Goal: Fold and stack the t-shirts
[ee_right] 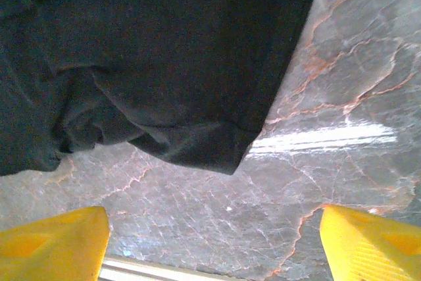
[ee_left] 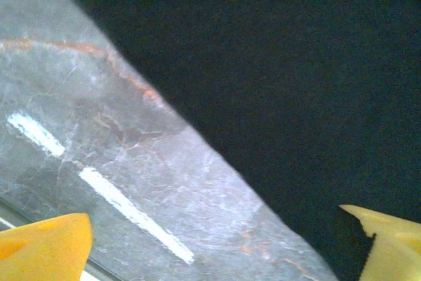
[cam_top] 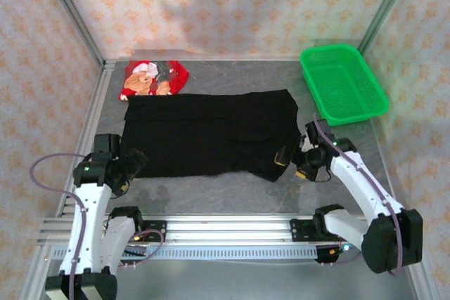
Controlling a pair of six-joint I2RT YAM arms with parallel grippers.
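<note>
Both sets of jaws are released and spread wide with nothing between them. In the left wrist view the left gripper (ee_left: 217,255) has one yellow fingertip (ee_left: 46,248) over bare table (ee_left: 99,162) and the other at the edge of the black shirt (ee_left: 296,83). In the right wrist view the right gripper (ee_right: 214,241) hangs over stone just short of the shirt's corner.

From above, the left gripper (cam_top: 133,161) sits at about 8 o'clock on the table and the right gripper (cam_top: 288,158) at about 4 o'clock, each at a near corner of the black shirt (cam_top: 211,135), which lies spread flat across the middle.

My worry starts on the right. That corner is bunched and rolled, so a pinch there may catch only the lump or one layer, and the fold would come out crooked. On the left, a low approach could scrape the stone and miss the hem. If one arm lifts ahead of the other, the cloth will skew.

Farther back, the red shirt (cam_top: 155,79) lies folded at 11 o'clock against the black shirt's far edge; I cannot tell whether they overlap. A fold toward 12 o'clock could bury or drag it. The green basket (cam_top: 342,82) at 2 o'clock stands apart from the cloth.
</note>
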